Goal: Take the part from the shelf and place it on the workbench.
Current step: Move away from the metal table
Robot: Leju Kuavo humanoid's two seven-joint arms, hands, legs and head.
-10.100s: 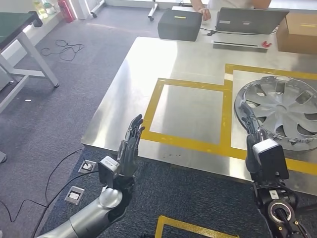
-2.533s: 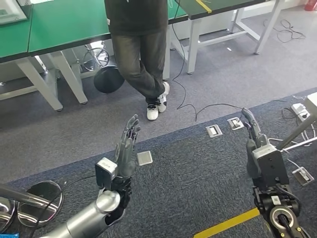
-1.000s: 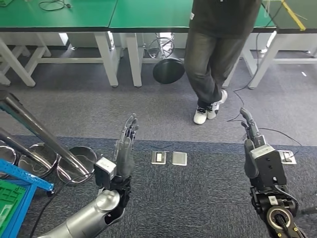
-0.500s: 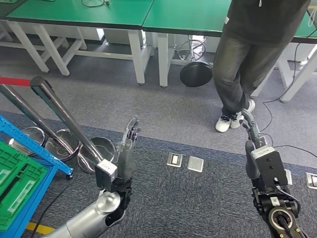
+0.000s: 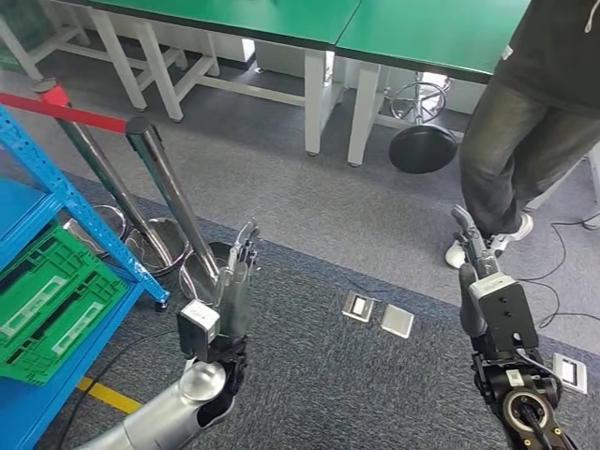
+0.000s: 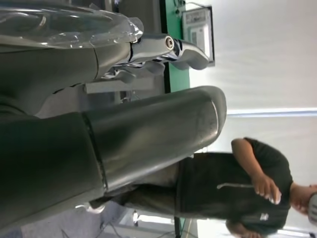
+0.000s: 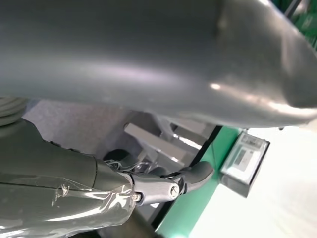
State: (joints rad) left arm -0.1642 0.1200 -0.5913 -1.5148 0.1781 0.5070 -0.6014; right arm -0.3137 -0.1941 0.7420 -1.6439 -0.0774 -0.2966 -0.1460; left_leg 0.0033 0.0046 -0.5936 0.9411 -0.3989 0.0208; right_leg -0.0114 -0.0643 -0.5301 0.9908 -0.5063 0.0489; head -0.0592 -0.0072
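Observation:
A blue shelf (image 5: 70,199) stands at the left edge of the head view, and a green crate (image 5: 50,300) lies on its lower level. What the crate holds is too small to tell. My left hand (image 5: 237,281) is raised with its fingers spread and holds nothing, about an arm's length right of the shelf. My right hand (image 5: 472,258) is also raised and empty, far from the shelf. The left wrist view shows my left hand (image 6: 112,124) with its fingers extended. In the right wrist view, nothing lies in my right hand (image 7: 112,74).
Two metal stanchion posts (image 5: 166,192) with round bases and a red belt (image 5: 70,110) stand beyond the shelf, just to its right. A person (image 5: 523,141) stands at the right by green tables (image 5: 397,28). A stool base (image 5: 422,148) and floor sockets (image 5: 357,307) lie ahead.
The camera has swung left: the blue shelf and green crate have come in from the left, and the person has slid to the right edge. Both hands keep their raised pose.

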